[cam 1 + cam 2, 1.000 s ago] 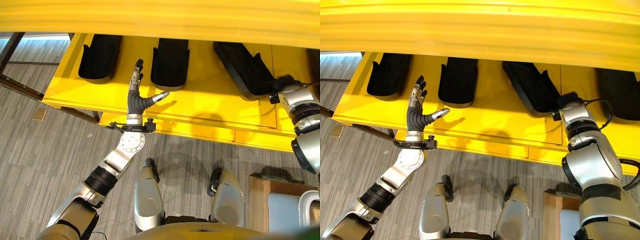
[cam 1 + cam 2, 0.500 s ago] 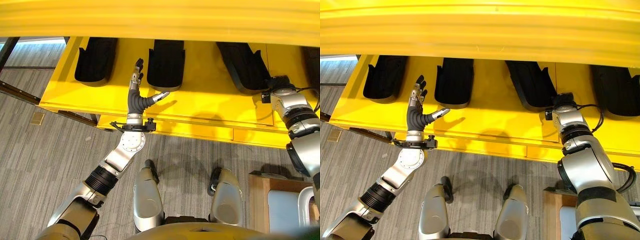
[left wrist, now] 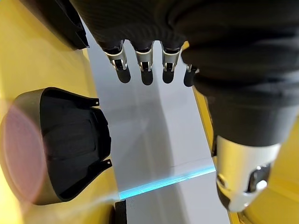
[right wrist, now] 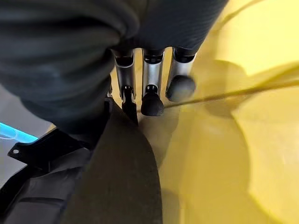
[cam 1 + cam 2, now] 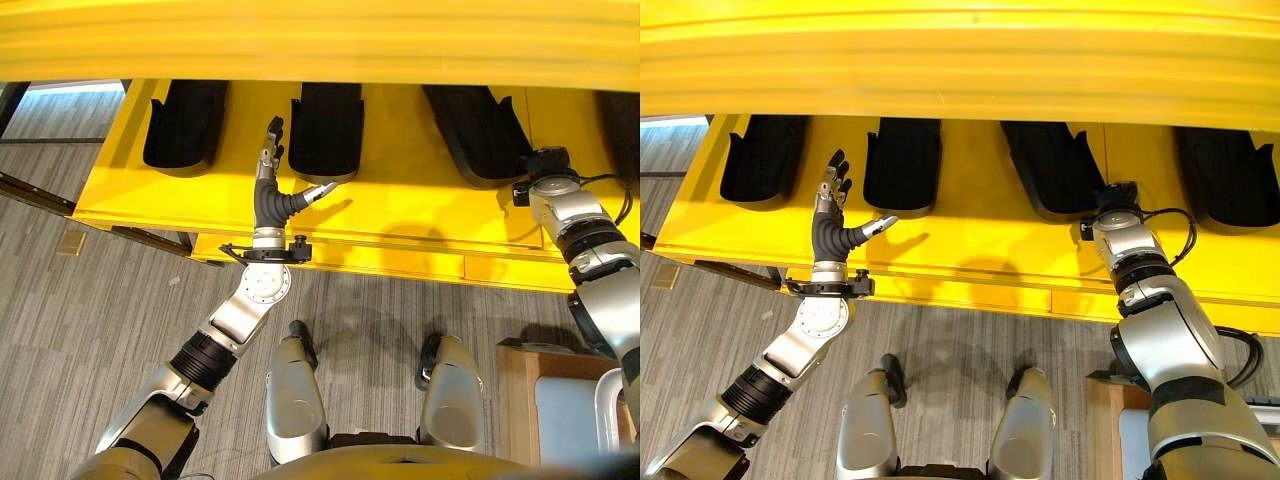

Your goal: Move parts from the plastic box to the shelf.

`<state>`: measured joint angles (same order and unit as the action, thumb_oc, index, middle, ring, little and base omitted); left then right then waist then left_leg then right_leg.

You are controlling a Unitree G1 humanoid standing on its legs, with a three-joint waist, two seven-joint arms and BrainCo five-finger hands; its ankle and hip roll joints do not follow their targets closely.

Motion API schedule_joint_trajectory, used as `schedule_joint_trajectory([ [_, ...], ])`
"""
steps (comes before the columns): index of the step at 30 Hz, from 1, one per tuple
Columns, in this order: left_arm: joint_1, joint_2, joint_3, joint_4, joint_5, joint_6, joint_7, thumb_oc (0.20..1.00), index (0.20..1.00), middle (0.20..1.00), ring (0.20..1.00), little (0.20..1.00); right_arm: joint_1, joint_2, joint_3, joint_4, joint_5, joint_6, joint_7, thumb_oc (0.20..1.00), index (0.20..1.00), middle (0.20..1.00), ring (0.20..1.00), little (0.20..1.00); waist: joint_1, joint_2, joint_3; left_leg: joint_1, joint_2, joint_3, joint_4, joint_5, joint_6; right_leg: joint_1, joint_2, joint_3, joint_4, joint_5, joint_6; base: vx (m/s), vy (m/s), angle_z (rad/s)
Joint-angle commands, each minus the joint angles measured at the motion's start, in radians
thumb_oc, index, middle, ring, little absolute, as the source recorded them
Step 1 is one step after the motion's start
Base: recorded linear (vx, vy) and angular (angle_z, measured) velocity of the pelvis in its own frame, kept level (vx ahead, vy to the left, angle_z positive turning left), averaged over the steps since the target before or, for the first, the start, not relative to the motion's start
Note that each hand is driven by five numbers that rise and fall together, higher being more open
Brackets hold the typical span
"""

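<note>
Left eye view: left hand (image 5: 270,195) raised over the shelf (image 5: 400,215), fingers straight, thumb splayed, holding nothing. First part (image 5: 185,125) off to its finger side, second part (image 5: 325,130) just past the thumb, neither touched. Right hand (image 5: 545,165) set against the near end of the third part (image 5: 475,135), which lies aslant on the shelf. Box (image 5: 565,420) well behind that hand, down by the arm; contents too cut off to tell.

Right eye view: much the same, plus a fourth part (image 5: 1230,190) beyond the right hand, apart from it.

Left wrist view: fingers (image 3: 145,65) straight in a row, thumb (image 3: 243,177) wide of them, nothing between. Second part (image 3: 65,144) beside the palm, hollow side up.

Right wrist view: fingers (image 4: 152,93) curled, tips bent in by the edge of the third part (image 4: 107,177); thumb hidden, hand closed on that edge.

Judged as handling: thin moulded black shells, likely light and stiff but smooth, apt to slide on the painted deck. Best taken by the rim at the narrow end, pinched across the wall, not pressed on the hollow middle.
</note>
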<state>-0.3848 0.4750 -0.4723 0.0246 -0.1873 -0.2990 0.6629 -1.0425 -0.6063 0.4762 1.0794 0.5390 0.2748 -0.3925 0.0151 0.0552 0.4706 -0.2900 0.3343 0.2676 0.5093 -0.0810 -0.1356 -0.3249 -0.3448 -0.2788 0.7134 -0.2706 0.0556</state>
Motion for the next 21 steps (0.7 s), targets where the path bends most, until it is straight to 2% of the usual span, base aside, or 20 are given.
schedule_joint_trajectory([
  [1,-0.057,-0.007,-0.004,-0.061,-0.019,-0.057,0.022,1.0,1.0,1.0,1.0,1.0,0.078,0.153,-0.014,-0.033,0.162,0.004,0.05,0.2,0.2,0.2,0.2,0.2,0.047,-0.001,0.049,0.048,-0.025,0.082,-0.012,-0.04,0.082,0.043,0.033,-0.062,0.151,-0.101,-0.058,0.0,0.0,0.0],
  [12,-0.051,-0.016,0.003,-0.076,-0.004,-0.051,0.039,1.0,1.0,1.0,1.0,1.0,0.148,0.197,-0.001,-0.126,0.19,-0.023,0.051,0.2,0.2,0.2,0.2,0.2,0.036,-0.007,0.049,0.049,-0.024,0.091,-0.009,-0.041,0.083,0.043,0.038,-0.052,0.146,-0.097,-0.056,0.0,0.004,-0.01],
  [18,-0.048,-0.018,0.005,-0.084,0.003,-0.047,0.037,1.0,1.0,1.0,1.0,1.0,0.185,0.224,0.001,-0.186,0.211,-0.046,0.015,0.2,0.2,0.2,0.2,0.2,0.03,-0.012,0.049,0.052,-0.022,0.095,-0.012,-0.04,0.084,0.047,0.04,-0.05,0.138,-0.094,-0.053,0.0,0.0,0.0],
  [21,-0.047,-0.019,0.005,-0.087,0.005,-0.045,0.04,1.0,1.0,1.0,1.0,1.0,0.2,0.228,0.007,-0.211,0.176,-0.047,-0.003,0.2,0.2,0.2,0.2,0.2,0.028,-0.014,0.049,0.054,-0.021,0.098,-0.014,-0.038,0.084,0.048,0.04,-0.048,0.136,-0.092,-0.051,0.0,0.0,0.0],
])
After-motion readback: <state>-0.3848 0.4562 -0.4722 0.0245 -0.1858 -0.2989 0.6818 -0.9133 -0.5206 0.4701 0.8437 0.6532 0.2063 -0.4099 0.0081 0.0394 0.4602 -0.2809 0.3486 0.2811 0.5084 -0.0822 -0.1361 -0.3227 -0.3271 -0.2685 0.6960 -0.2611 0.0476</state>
